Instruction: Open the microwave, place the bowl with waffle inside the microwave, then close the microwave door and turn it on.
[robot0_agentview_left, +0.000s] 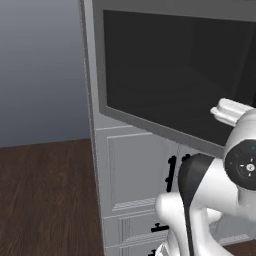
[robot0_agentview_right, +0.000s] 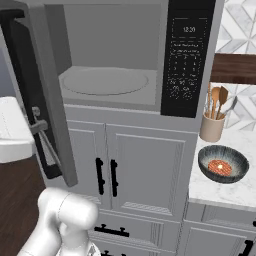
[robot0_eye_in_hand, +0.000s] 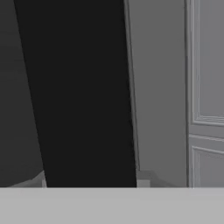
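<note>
left base view: the microwave door (robot0_agentview_left: 170, 75) stands swung out toward the camera, its dark glass taking up most of the upper picture, with grey cabinet doors (robot0_agentview_left: 132, 170) and their black handles below it and dark wood floor (robot0_agentview_left: 45, 195) open to the left.

right base view: the microwave (robot0_agentview_right: 120, 65) cavity lies open, grey, with a bare round turntable (robot0_agentview_right: 105, 81) on its floor and the dark control panel (robot0_agentview_right: 186, 55) at its right. the door hangs open at the left edge. the bowl (robot0_agentview_right: 223, 163) sits on the white counter (robot0_agentview_right: 215, 192) at the right, well apart from the cavity, a reddish waffle (robot0_agentview_right: 220, 167) inside it. behind it a beige holder (robot0_agentview_right: 212, 126) carries wooden utensils.

hand view: a long black bar (robot0_eye_in_hand: 83, 94) runs close up before a grey panel, cabinet panelling at the right. the fingertips are hidden, so i cannot tell whether they are spread or pinching.
</note>
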